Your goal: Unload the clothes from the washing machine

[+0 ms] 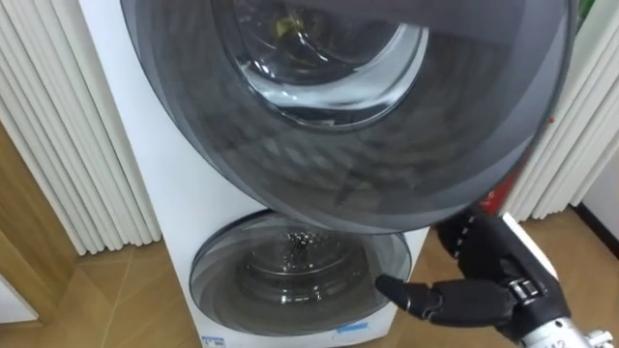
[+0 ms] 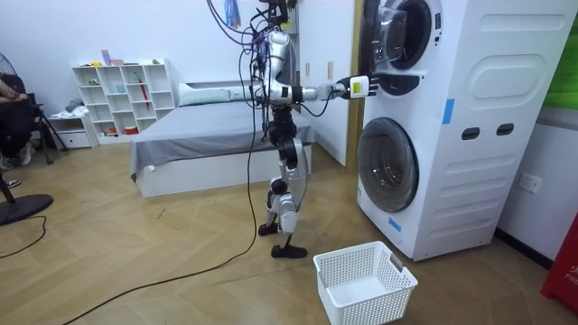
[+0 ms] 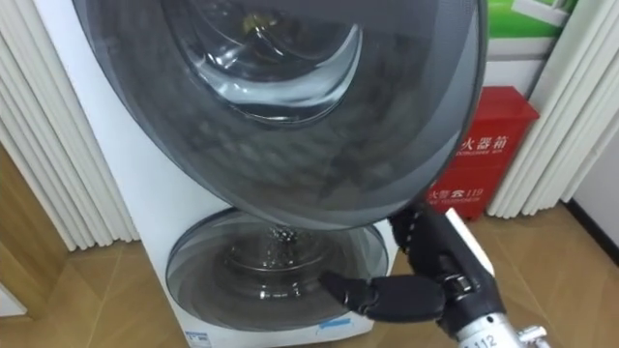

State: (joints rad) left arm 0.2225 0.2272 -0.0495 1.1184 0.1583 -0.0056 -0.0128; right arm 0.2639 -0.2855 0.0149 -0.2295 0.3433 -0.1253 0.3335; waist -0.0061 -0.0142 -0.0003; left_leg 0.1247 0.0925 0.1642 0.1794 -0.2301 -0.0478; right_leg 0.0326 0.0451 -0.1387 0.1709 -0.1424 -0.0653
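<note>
The upper machine's round dark door (image 1: pixel 338 164) swings out toward me, its glass bowl (image 1: pixel 329 68) near the top. A small yellowish patch (image 1: pixel 286 25) shows through the glass; I cannot tell what it is. My right hand (image 1: pixel 464 300) comes in from the lower right, just under the door's lower right rim, with straight fingers pointing left in front of the lower machine's door (image 1: pixel 290 266). In the room view I stand facing the stacked white machines (image 2: pixel 488 135), my right hand (image 2: pixel 358 88) out at the upper door.
A white empty laundry basket (image 2: pixel 366 282) sits on the wood floor beside my feet, before the lower machine. White curtains (image 1: pixel 68 145) hang on the left, a red box (image 3: pixel 493 145) stands on the right. A bed (image 2: pixel 208 135) and shelves lie behind me.
</note>
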